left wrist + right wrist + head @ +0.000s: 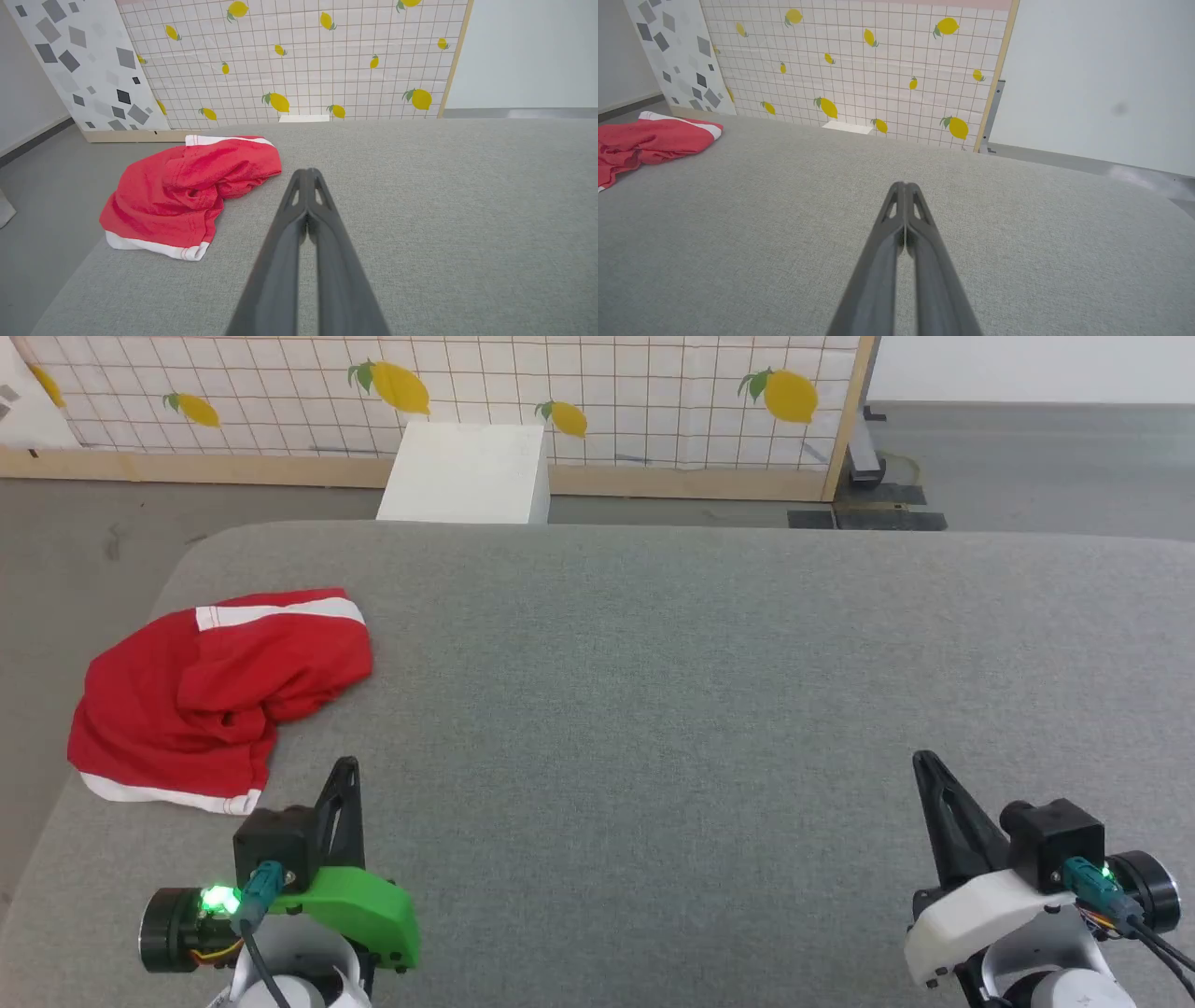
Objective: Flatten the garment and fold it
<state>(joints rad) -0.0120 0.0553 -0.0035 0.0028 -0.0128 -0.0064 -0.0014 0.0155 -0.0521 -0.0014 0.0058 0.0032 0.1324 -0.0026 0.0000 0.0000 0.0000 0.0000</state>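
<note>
The garment [219, 695], red shorts with white stripes, lies crumpled near the left edge of the grey padded surface [653, 709], one corner reaching over that edge. In the left wrist view the garment [187, 191] sits ahead and to the left of the fingertips. My left gripper [347, 767] is shut and empty, hovering just right of and nearer than the shorts. Far to the right, my right gripper [924, 761] is shut and empty over bare fabric. The right wrist view catches the garment [649, 140] at its left edge. No print is visible.
A white box [467, 471] stands on the floor beyond the surface's far edge, in front of a lemon-patterned tiled panel [448, 392]. Grey floor [56, 560] borders the surface on the left. A grey-speckled panel [79, 60] leans at the far left.
</note>
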